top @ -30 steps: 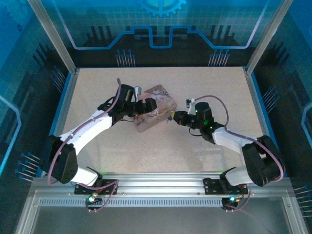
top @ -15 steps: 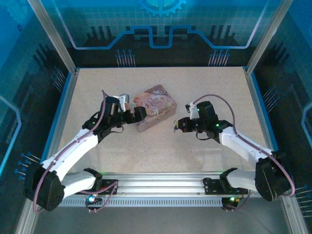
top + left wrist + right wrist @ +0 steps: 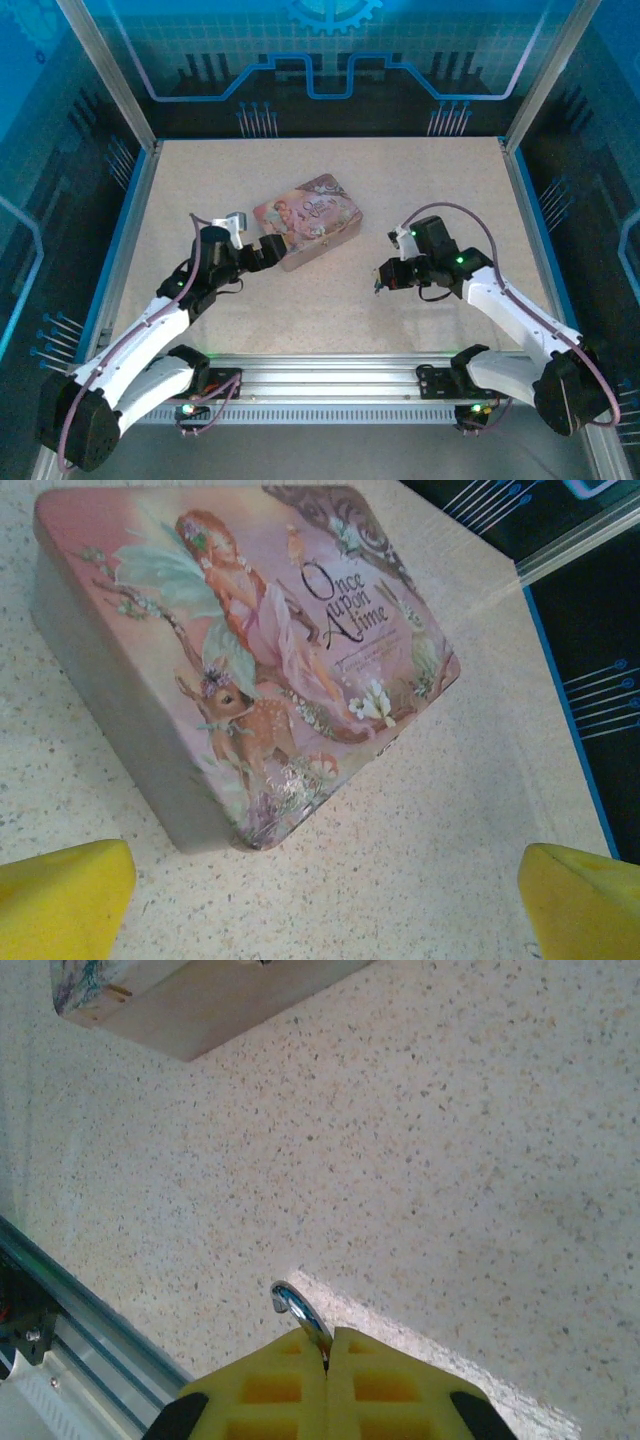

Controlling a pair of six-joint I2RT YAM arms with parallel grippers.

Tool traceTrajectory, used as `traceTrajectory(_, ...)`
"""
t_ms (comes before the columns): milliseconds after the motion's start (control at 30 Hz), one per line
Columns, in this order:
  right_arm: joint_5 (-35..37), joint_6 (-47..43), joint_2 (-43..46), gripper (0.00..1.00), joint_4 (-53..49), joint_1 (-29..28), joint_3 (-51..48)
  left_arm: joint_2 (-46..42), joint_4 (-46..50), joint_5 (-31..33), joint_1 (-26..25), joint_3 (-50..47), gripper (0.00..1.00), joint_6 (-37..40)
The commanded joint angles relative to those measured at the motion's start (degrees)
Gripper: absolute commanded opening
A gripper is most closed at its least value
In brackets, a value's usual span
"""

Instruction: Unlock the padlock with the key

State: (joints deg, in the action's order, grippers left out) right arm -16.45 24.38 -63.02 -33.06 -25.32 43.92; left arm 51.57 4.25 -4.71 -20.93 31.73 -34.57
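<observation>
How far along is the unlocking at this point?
Done: nothing proves any unlocking yet. In hand: the right gripper is shut on a thin curved silver metal piece, shackle or key ring, I cannot tell. The left gripper is open, facing the pink tin without touching it. Left: by these views, the unlocking itself.

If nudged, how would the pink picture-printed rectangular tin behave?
The pink picture-printed rectangular tin lies flat and low, so it would probably slide rather than tip. Its straight walls suggest it is stiff, and its smooth printed lid may be slippery.
</observation>
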Motion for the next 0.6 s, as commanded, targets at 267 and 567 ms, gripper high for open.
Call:
traceTrajectory(267,0.4,0.7,-3.6,0.03,-6.7,-2.0,-1.3,-2.3,-3.2,1.5,0.6,-1.7,0.99,-0.3)
traceTrajectory(567,2.2,0.7,-12.7,0.03,-4.4,-4.8,-0.1,-2.0,-2.5,1.9,1.1,-2.0,0.99,-0.1)
